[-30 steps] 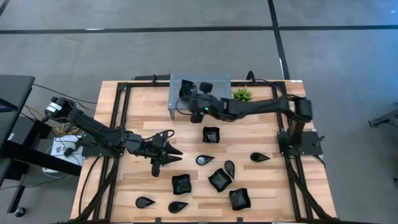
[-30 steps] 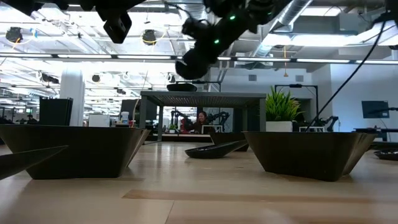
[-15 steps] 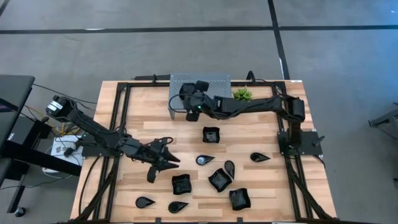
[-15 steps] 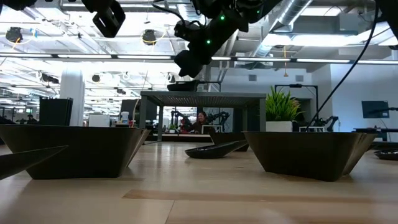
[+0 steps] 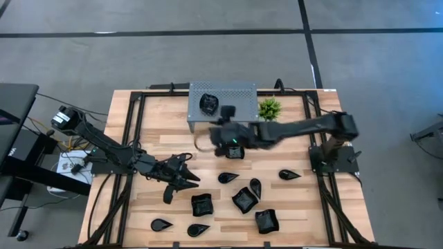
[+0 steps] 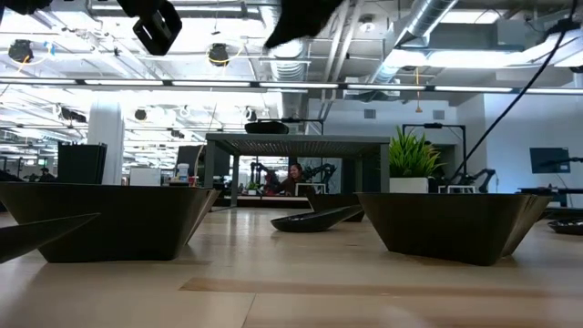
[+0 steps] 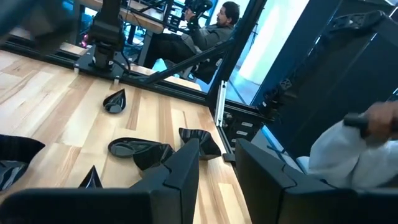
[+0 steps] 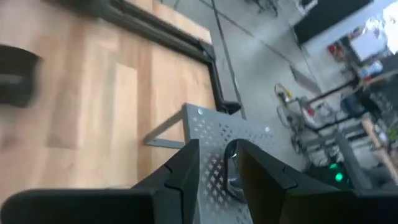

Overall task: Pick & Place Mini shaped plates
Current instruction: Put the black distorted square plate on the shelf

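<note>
Several mini shaped plates, glossy black, lie on the wooden table, among them a square one, teardrops and a cluster. One plate rests on top of the grey perforated stand. It also shows in the right wrist view as the plate on the stand. My right gripper hovers open just near of the stand, holding nothing. My left gripper is open over the table left of the cluster, with plates beyond its fingers.
A small green potted plant stands right of the stand. Black frame rails run along the table's sides, and the right arm's base sits at the right. A person sits beyond the table.
My right gripper has drawn back from over the grey stand toward the table's near edge, and a plate now lies uncovered on the stand's top. My left gripper has shifted a little toward the near edge, still open.
</note>
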{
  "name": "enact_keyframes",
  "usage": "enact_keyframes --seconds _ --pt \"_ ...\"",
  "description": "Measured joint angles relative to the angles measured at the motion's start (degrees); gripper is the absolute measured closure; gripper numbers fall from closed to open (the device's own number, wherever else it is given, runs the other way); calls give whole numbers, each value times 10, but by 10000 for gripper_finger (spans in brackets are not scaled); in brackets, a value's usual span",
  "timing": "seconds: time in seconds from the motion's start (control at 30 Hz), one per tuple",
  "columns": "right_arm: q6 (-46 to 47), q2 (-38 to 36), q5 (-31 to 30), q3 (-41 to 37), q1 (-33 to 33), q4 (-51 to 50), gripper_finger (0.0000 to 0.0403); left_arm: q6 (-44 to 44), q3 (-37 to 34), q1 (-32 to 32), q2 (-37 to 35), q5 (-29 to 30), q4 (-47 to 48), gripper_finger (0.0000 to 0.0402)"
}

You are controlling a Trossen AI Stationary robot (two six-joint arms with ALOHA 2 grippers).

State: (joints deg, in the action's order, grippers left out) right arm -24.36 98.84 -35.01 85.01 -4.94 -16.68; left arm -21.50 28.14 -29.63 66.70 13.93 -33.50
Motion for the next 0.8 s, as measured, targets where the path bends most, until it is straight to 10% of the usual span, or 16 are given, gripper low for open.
enact_keyframes --seconds 0.5,0.63,0.8 --pt "315 -238 -23 -42 -245 -371 302 -30 0 3 17 16 -12 296" --pt "356 -289 51 -154 -262 -305 302 -43 11 10 18 24 -21 296" --pt "313 -323 282 -351 -245 -33 302 70 70 16 22 0 -7 296"
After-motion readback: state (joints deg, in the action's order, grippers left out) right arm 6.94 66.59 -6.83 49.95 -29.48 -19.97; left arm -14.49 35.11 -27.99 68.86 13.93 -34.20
